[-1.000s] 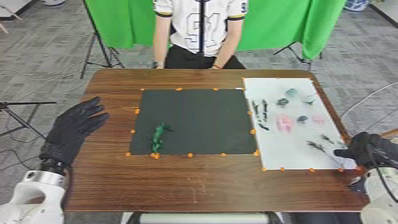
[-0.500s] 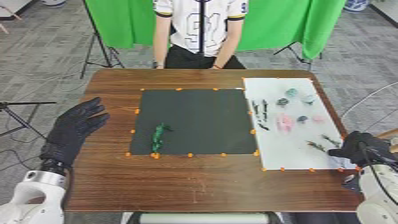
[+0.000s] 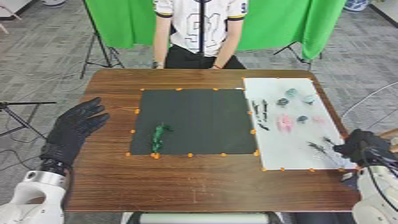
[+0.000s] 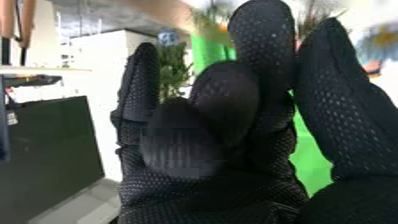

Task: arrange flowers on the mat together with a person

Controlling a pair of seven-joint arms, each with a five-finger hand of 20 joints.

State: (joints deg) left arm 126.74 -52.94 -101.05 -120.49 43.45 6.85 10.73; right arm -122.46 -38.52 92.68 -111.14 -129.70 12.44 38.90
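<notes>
In the head view the left hand [image 3: 76, 125] rests open at the table's left side, away from the dark mat [image 3: 200, 115]. A green stem with leaves [image 3: 159, 138] lies on that mat, near its lower left. The right hand [image 3: 364, 146] is at the lower right edge of the white mat [image 3: 282, 145], close beside thin dark sprigs [image 3: 318, 148]. Seen from the right wrist, the right hand [image 4: 209, 185] has most fingers straight and some bent, with nothing visible held between them.
On the white mat lie dark stems [image 3: 263, 112], a pink flower [image 3: 284, 123], a small dark flower [image 3: 303, 119] and bluish-green blooms [image 3: 291, 93]. Orange markers line both mats on the brown table [image 3: 178, 187].
The right hand has shifted slightly left, closer to the white mat's edge. The left hand and the flowers on the mats look unmoved.
</notes>
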